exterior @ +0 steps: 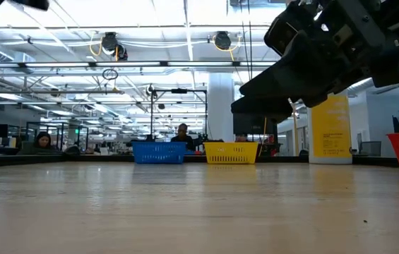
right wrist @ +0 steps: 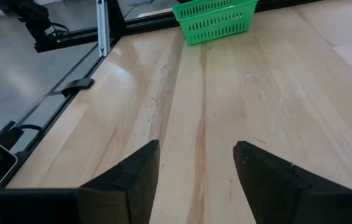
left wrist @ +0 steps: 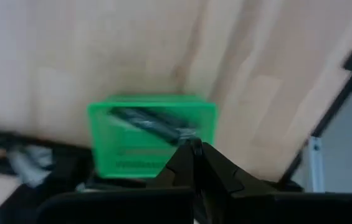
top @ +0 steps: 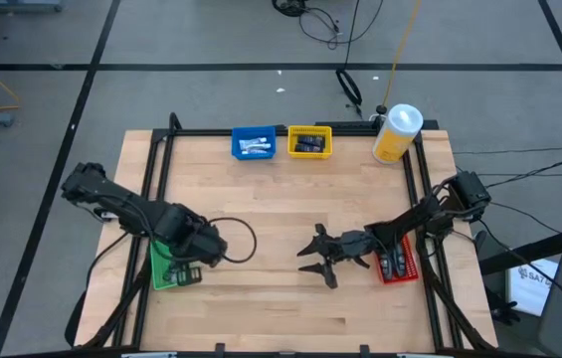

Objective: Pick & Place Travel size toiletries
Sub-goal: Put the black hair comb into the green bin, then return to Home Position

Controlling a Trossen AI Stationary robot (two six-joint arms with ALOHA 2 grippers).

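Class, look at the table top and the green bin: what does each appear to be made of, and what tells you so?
Table top: seemingly wood, light planks with visible grain and seams, with a slight sheen. Green bin: probably moulded plastic, uniform bright colour, with slotted, basket-like walls.

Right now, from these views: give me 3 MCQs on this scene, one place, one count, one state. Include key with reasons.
1. Where is the left gripper?
A. over the green bin
B. over the blue bin
C. beside the canister

2. How many coloured bins are on the table?
A. two
B. three
C. four

3. How are the right gripper's fingers?
A. shut on a tube
B. open, nothing between them
C. shut, empty

Key: 1 A, the high view puts it above the green bin. 2 C, green, blue bin, yellow bin and red bin. 3 B, the right gripper shows bare table between spread fingers.
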